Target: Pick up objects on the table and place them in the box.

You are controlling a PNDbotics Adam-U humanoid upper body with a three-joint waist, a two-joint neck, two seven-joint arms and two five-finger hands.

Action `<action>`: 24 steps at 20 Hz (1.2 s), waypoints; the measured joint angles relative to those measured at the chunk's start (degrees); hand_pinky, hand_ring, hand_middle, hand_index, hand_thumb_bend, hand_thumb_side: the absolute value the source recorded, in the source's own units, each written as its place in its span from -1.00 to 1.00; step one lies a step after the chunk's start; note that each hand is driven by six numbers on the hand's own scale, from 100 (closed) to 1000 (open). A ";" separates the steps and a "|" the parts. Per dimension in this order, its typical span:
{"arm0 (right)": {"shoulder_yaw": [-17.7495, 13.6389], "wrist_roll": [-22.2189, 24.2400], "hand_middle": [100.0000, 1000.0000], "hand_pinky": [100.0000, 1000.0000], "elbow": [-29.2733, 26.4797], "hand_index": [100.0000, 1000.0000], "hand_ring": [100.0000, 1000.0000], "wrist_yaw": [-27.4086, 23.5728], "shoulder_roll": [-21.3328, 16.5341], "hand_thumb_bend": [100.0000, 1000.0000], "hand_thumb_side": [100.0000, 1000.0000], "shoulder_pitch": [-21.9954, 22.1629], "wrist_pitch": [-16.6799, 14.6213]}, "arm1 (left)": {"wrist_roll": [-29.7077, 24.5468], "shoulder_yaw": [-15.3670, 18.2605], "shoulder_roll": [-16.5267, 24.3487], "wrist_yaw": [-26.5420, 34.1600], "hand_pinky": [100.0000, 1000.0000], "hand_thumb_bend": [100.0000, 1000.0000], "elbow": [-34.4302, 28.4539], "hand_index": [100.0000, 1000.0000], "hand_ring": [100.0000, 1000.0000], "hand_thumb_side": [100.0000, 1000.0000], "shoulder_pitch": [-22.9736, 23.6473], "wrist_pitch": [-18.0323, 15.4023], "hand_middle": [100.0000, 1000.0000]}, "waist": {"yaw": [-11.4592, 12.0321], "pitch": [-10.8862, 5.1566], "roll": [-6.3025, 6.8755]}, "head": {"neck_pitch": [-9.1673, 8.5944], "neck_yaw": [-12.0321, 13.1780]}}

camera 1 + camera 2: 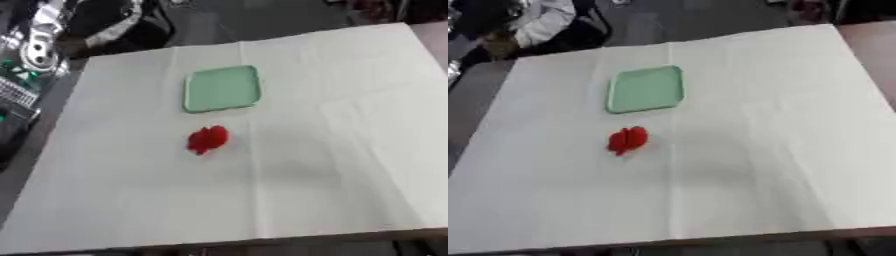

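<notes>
Neither of my hands shows its fingers in either eye's view, so I cannot tell whether my fingers are open, closed or holding anything.

Before me lies the desk (350,150), covered by a white cloth with fold creases running across it. The desk sits askew in my view, its far edge rising toward the right far corner.

I count one red object (207,139) on the desk. It is small, lumpy and bright red, and I cannot make out what it is beyond that. It lies left of the desk's middle, about halfway between the near edge and the far edge. Its long axis runs on a slant: the wider, rounder end points toward the far right corner, and the narrower end tapers toward the near left corner. A faint groove seems to split it across its width, best seen in the right eye view.

I count one box (222,89), a shallow, pale green, square thing with rounded corners and a low raised rim. It sits flat on the cloth, beyond the red object, toward the far edge and also left of the middle. Its sides are turned slightly out of line with the desk's edges. The red object and the box are near each other but apart, with a strip of bare cloth between them. The box holds nothing that I can see.
</notes>
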 measured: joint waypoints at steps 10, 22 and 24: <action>0.47 0.90 -0.62 -0.78 0.00 0.25 1.00 -0.27 0.01 -1.00 0.08 -0.22 0.16 | -27.53 -7.44 2.36 -10.08 0.44 0.11 16.20 0.76 0.23 0.34 -9.46 -5.95 0.50 | -1.07 -0.08 0.44 | 0.01 -0.35; 1.02 1.92 -0.61 -0.78 0.00 0.25 1.00 -2.00 0.90 -1.00 0.06 -1.61 1.16 | -48.81 -11.61 -0.52 -17.25 0.61 0.66 31.62 0.79 0.38 -0.22 -16.71 -12.04 0.58 | -2.83 -0.96 1.42 | 0.02 -1.10; 1.02 2.01 -0.61 -0.78 0.00 0.25 1.00 -2.13 1.04 -1.00 0.06 -1.91 1.12 | -50.13 -11.61 -0.96 -17.35 0.52 0.71 33.01 0.80 0.35 -0.31 -16.92 -12.45 0.57 | -3.08 -0.96 1.44 | 0.02 -1.28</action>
